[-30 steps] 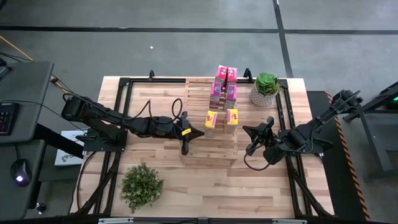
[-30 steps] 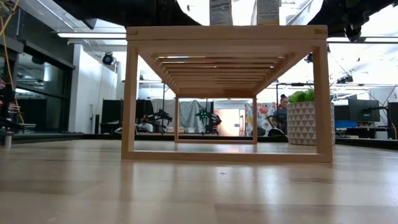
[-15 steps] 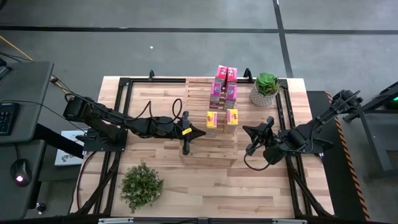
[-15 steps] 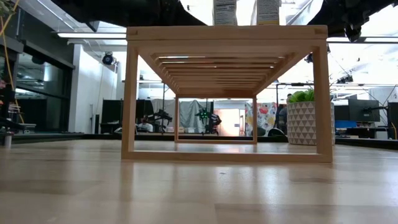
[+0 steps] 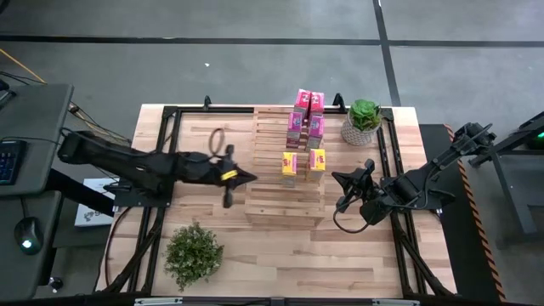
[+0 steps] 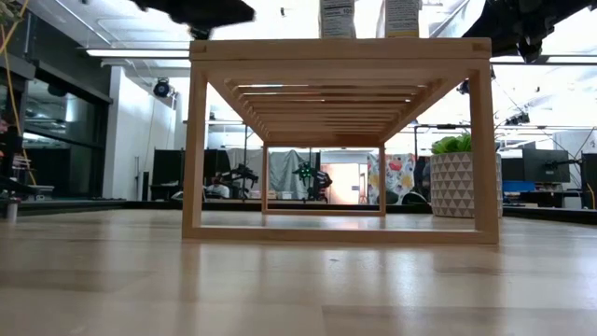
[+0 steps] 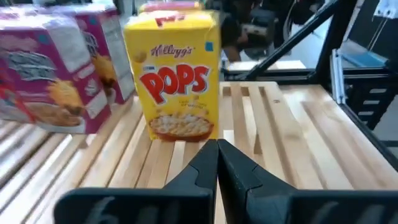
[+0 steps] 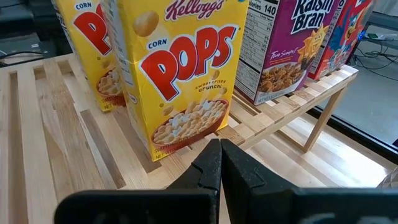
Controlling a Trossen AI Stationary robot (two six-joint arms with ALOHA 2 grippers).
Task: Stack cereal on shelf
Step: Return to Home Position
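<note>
Cereal boxes (image 5: 316, 159) standing on shelf (image 5: 285, 204), left jaws and right jaws flanking it, both closed (empty).

Table (image 5: 280, 246) holds shelf (image 5: 274, 202) and 2 plants (image 5: 194, 253); cereal (image 5: 303, 161) stands on shelf.

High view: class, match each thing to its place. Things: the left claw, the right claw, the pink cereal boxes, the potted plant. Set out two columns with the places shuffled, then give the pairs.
Things
1. left claw
2. right claw
3. pink cereal boxes
4. potted plant

Places
A. at the far end of the shelf
B. on the table, off the shelf's far right corner
C. right of the yellow cereal boxes
D. left of the yellow cereal boxes

Pairs: 1-D, 2-C, 3-A, 4-B
</note>
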